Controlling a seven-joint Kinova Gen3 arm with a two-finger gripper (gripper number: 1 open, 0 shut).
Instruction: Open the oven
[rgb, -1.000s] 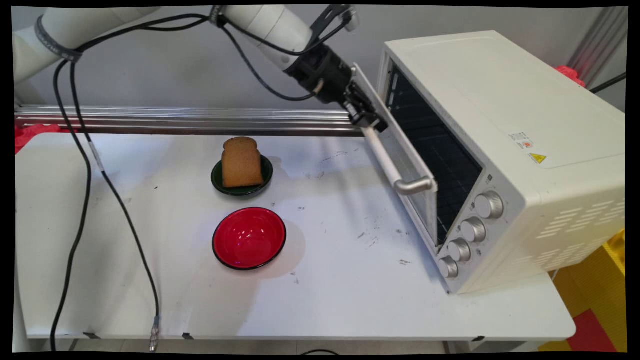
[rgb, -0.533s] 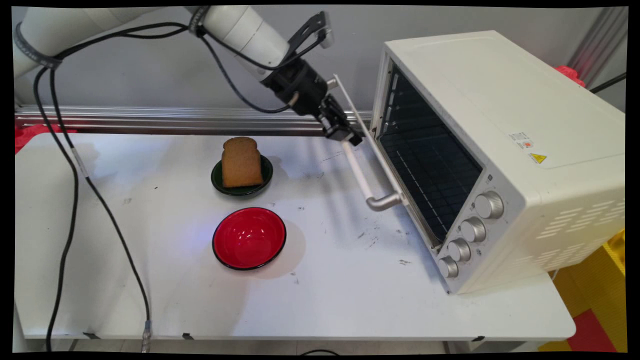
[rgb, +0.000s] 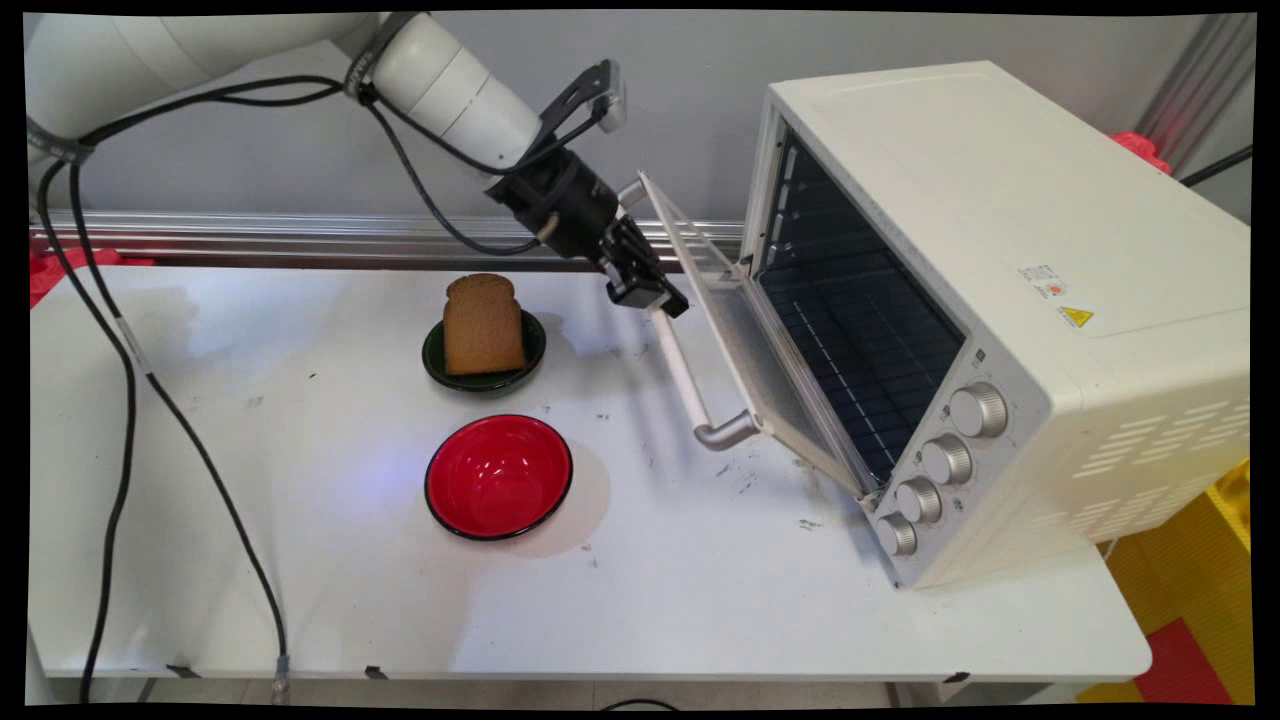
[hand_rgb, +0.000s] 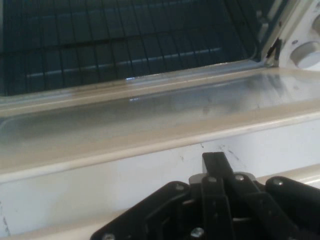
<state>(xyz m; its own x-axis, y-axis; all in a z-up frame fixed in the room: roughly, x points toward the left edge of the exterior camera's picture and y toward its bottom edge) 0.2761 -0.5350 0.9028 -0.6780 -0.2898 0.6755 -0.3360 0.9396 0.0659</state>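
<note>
A cream toaster oven (rgb: 1000, 250) stands at the table's right side, its glass door (rgb: 750, 340) hanging roughly half open. My gripper (rgb: 648, 293) is shut around the middle of the door's pale bar handle (rgb: 685, 375), coming in from the upper left. In the hand view the gripper (hand_rgb: 215, 162) rises from the bottom edge in front of the door glass (hand_rgb: 150, 120), and beyond it the dark oven rack (hand_rgb: 125, 45) shows. A slice of brown bread (rgb: 483, 325) stands on a small dark green plate (rgb: 436, 368) left of the door.
An empty red bowl (rgb: 498, 477) sits in front of the bread plate. Oven knobs (rgb: 945, 460) line the oven's near front corner. A metal rail (rgb: 300, 240) runs along the table's back edge. Black cables (rgb: 130, 380) hang over the left side.
The gripper has pulled the handle down and to the left, and the oven door has swung from nearly closed to about half open. Bread, plate and bowl stayed put.
</note>
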